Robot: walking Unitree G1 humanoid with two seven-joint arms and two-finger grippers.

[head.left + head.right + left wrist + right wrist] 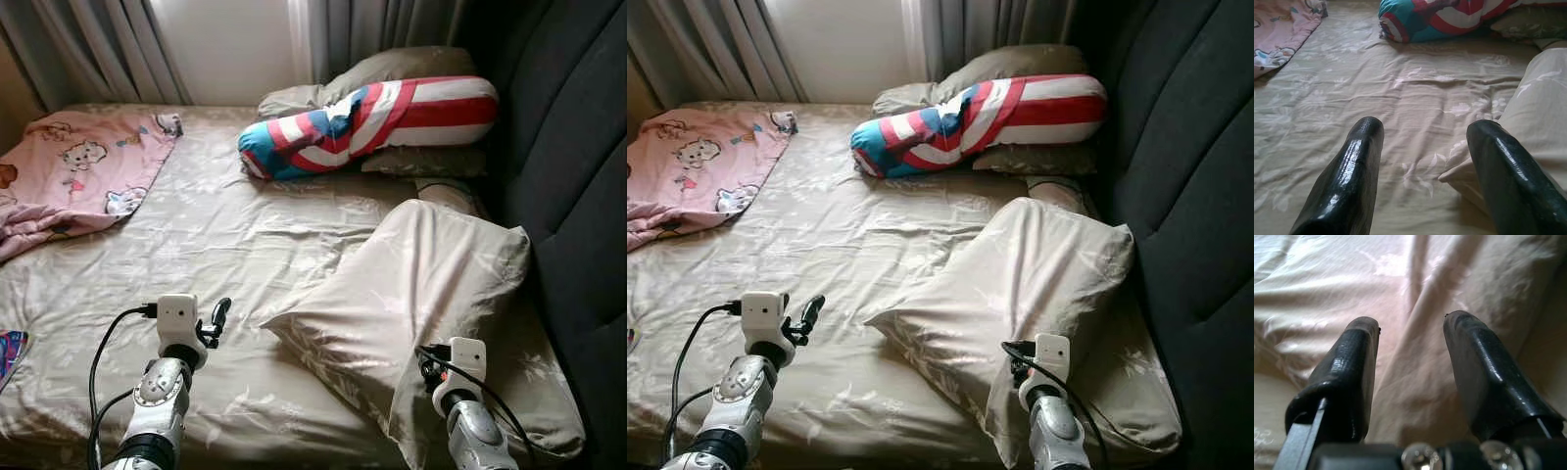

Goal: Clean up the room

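left gripper (1422, 142) spread wide, empty, over bare sheet (225, 235) just beside pillow (421, 294) corner. right gripper (1410, 333) wide too, fingers straddling a pillow fold. pillow lies near headboard (578, 196). blanket (78, 166) at far left edge, bolster (372, 122) at top; mid-bed open.

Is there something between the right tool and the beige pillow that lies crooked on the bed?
Nothing visible stands between them. The right tool is open, right at the beige pillow, with only the pillow's fabric ahead of its fingers. The left tool is open over the bare sheet, beside the pillow's corner.
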